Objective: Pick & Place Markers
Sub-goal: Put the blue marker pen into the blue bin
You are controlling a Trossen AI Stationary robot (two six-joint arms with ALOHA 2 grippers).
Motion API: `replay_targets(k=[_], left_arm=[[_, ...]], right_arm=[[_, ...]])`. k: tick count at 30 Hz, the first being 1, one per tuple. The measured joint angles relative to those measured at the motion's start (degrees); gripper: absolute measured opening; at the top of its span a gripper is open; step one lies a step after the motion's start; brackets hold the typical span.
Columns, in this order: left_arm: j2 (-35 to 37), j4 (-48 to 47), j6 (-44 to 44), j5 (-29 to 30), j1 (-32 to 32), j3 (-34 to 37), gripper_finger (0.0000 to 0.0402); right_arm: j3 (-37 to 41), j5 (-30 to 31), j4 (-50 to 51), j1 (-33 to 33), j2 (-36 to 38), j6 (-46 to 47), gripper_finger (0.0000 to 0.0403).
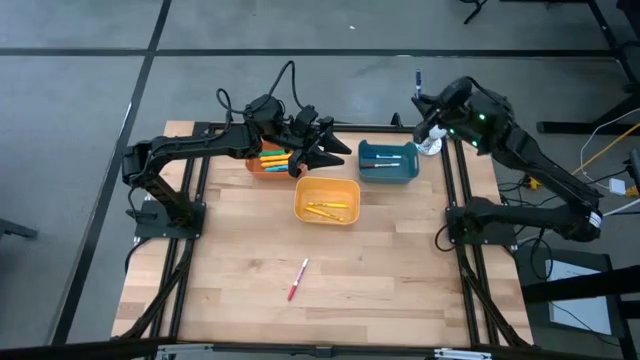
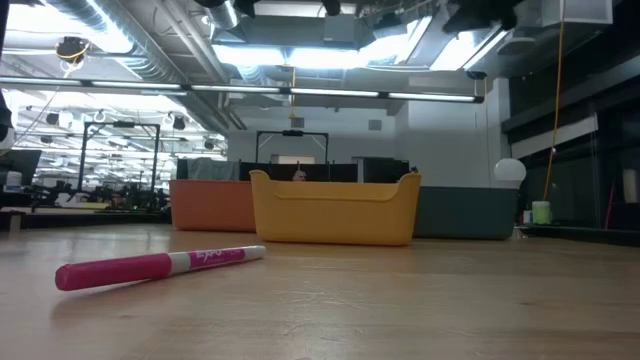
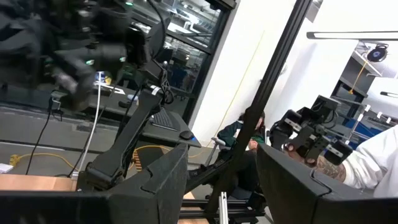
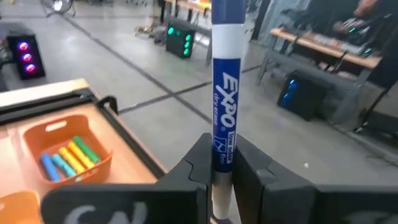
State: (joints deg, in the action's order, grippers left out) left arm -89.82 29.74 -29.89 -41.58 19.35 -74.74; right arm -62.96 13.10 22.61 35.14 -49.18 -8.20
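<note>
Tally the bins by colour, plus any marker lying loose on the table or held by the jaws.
Orange bin: 1
Yellow bin: 1
Teal bin: 1
Pink marker loose on the table: 1
Blue marker held by the right gripper: 1
Total: 5

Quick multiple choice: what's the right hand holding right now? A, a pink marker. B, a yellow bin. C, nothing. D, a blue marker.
D: the right hand is shut on a blue marker standing upright between its fingers; the pink marker lies loose on the table.
</note>
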Motion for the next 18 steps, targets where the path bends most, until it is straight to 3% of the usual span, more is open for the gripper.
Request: replay_targets(k=[6, 18], left_arm=[[0.0, 0.0, 0.0, 0.0, 0.0, 0.0, 0.0184], [0.0, 0.0, 0.0, 0.0, 0.0, 0.0, 0.0184]], right_arm=[[0.0, -8.4, 1.9, 5.0, -4.5, -0.7, 0.0039], [0.0, -16.4, 9.8, 9.4, -10.6, -4.3, 0.0039]])
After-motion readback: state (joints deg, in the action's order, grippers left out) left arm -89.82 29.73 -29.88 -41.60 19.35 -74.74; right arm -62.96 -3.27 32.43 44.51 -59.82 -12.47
